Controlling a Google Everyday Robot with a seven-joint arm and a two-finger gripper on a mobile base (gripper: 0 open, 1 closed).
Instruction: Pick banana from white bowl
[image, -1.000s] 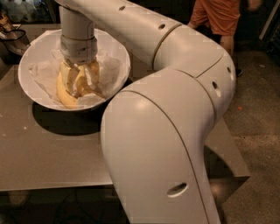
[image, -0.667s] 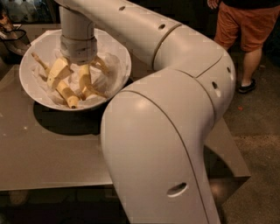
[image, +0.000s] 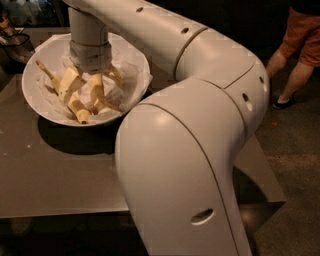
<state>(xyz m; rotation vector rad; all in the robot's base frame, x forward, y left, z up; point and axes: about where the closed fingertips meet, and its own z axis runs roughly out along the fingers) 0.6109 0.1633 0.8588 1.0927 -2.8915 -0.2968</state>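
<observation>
a: what's left of the claw?
b: the bowl (image: 36, 101) rim, then the banana (image: 77, 109), lying on paper (image: 131, 75) inside the bowl, just below-left of the claw (image: 85, 97).
a: its grip?
b: wide apart, not clamped. it hangs low inside the bowl.
a: room to move?
b: bare table (image: 60, 170) lies in front. the arm (image: 200, 125) fills the right, and legs (image: 295, 60) stand beyond the table's far-right edge.
</observation>
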